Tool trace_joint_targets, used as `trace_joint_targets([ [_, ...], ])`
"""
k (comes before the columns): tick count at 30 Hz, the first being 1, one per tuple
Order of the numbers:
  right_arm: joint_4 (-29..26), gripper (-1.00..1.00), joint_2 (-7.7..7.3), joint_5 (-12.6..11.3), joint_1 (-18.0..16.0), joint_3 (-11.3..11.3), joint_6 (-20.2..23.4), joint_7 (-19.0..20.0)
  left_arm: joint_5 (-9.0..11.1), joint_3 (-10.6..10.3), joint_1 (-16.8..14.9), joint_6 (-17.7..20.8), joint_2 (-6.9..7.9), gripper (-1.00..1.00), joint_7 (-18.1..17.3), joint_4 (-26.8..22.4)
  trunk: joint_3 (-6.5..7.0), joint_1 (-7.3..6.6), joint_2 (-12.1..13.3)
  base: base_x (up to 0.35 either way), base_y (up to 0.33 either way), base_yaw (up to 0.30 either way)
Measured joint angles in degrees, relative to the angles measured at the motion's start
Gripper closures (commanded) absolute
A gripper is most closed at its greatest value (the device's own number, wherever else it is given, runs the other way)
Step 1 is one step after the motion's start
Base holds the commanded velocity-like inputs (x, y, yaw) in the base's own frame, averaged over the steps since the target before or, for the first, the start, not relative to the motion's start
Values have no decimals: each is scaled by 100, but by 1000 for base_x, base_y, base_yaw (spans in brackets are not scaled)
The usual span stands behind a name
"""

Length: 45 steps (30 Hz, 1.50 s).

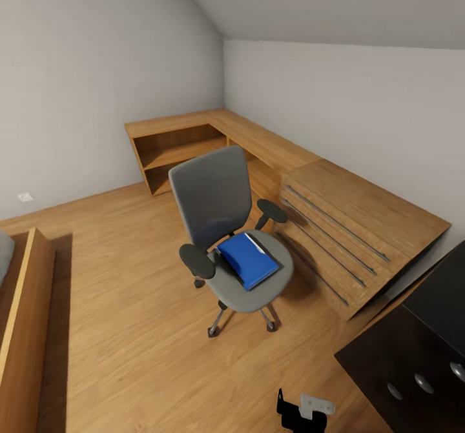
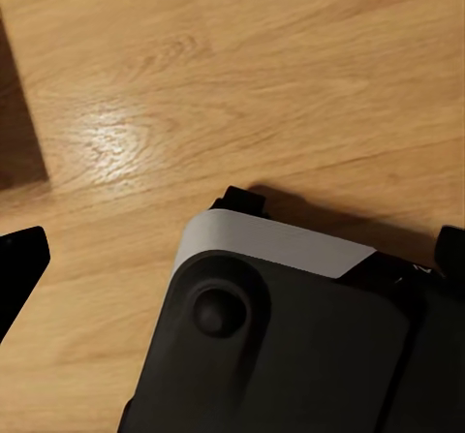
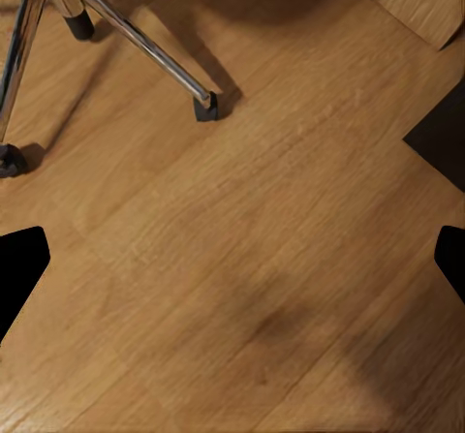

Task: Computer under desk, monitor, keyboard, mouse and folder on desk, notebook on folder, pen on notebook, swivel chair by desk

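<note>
The swivel chair (image 1: 219,226), grey with black armrests, stands in the middle of the wood floor, turned toward me. The bright blue folder (image 1: 248,260) lies flat on its seat, a white edge along its far side. The desk (image 1: 439,297), with a glossy black top and dark drawers with round silver knobs, fills the lower right corner. My right gripper (image 3: 232,259) hangs open over bare floor near the chair's silver legs (image 3: 136,36) and castors. My left gripper (image 2: 232,259) is open above the floor and my black base (image 2: 291,355).
A light-wood dresser with long bar handles (image 1: 349,226) stands against the right wall, between the chair and the desk. A low wooden corner shelf (image 1: 187,142) runs behind the chair. A wooden frame (image 1: 26,310) lines the left edge.
</note>
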Motion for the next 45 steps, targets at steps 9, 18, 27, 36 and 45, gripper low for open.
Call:
trace_joint_targets([
  [9,2,-100,12,-1,0,2,-124,2,0,0,1,-6,-7,-100,0,0,81,0,0,0,0,6],
  [18,2,-100,25,0,1,4,-136,-23,-2,1,1,-4,-2,-100,0,0,157,0,0,0,0,127],
  [27,3,-100,29,-1,0,9,-229,-34,-1,2,1,-8,13,-100,-12,1,206,-1,0,54,-154,229],
  [36,10,-100,35,-1,1,8,-227,-23,-1,-6,3,-4,18,-100,-8,0,225,-1,0,142,-211,270],
  [45,6,-100,26,-1,2,8,-195,11,0,-9,2,0,9,-100,0,0,226,0,0,8,-10,74],
])
